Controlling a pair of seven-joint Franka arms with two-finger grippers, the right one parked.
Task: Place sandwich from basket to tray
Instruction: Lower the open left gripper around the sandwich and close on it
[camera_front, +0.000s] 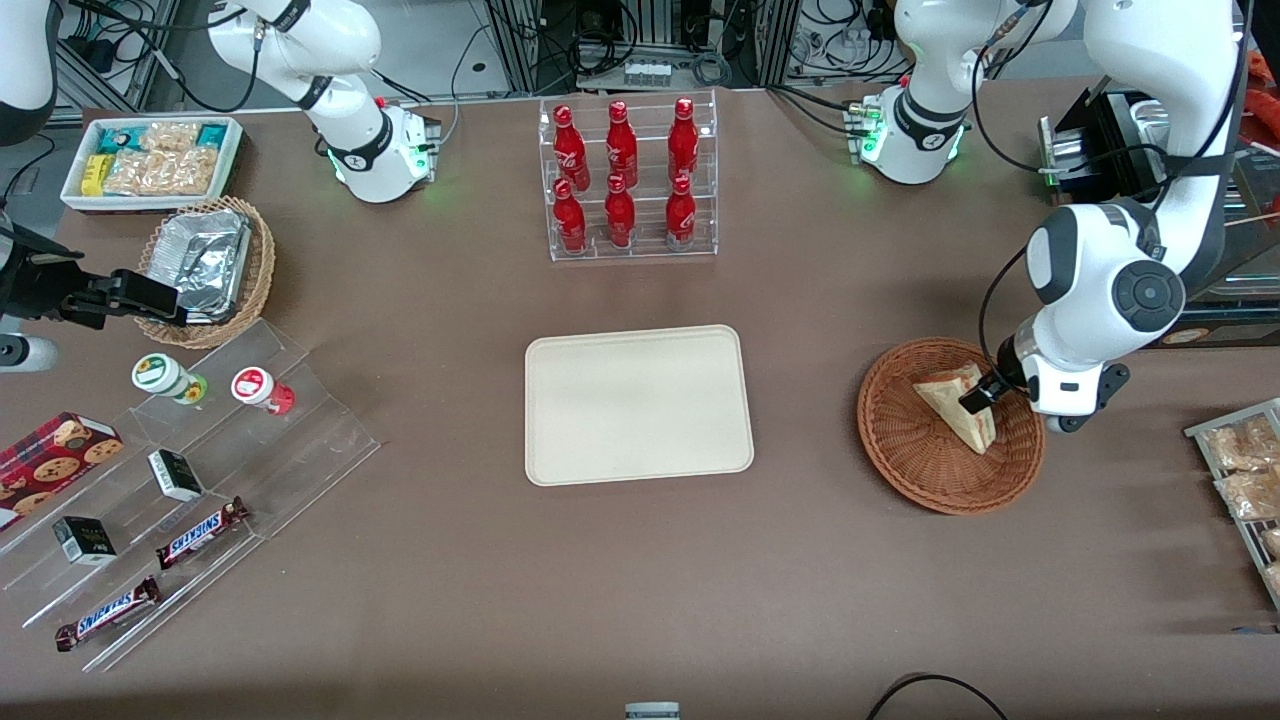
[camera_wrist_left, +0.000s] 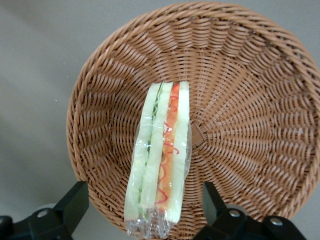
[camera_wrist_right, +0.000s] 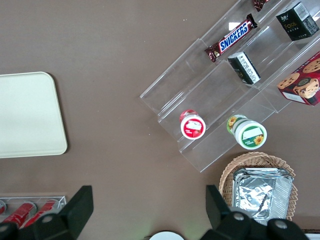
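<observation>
One sandwich (camera_front: 955, 405) lies inside the reddish-brown wicker basket (camera_front: 905, 455), which sits on the brown surface (camera_front: 600, 580) toward the working arm's end. The sandwich is a pale bread wedge in clear wrap; in the left wrist view its cut edge (camera_wrist_left: 160, 160) shows green and orange-red filling between the bread layers, and it rests across the basket's woven floor (camera_wrist_left: 250, 125) from near the centre out to the rim.

The left arm's gripper (camera_front: 980, 393) is above the basket and the sandwich. In the wrist view the two dark fingers (camera_wrist_left: 75, 202) stand on either side of the wedge's rim-side end, each well clear of the wrap, so the jaws are wide apart and hold nothing.

The cream-beige tray (camera_front: 638, 404) lies flat at the middle of the surface, well apart from the basket, with nothing on it. Farther from the front camera than the tray stands a clear rack of red bottles (camera_front: 625, 180). Toward the parked arm's end are a smaller tan basket with a foil container (camera_front: 205, 262), a white bin of snack packets (camera_front: 152, 160) and a clear stepped stand (camera_front: 190, 490) carrying candy bars and small jars.
</observation>
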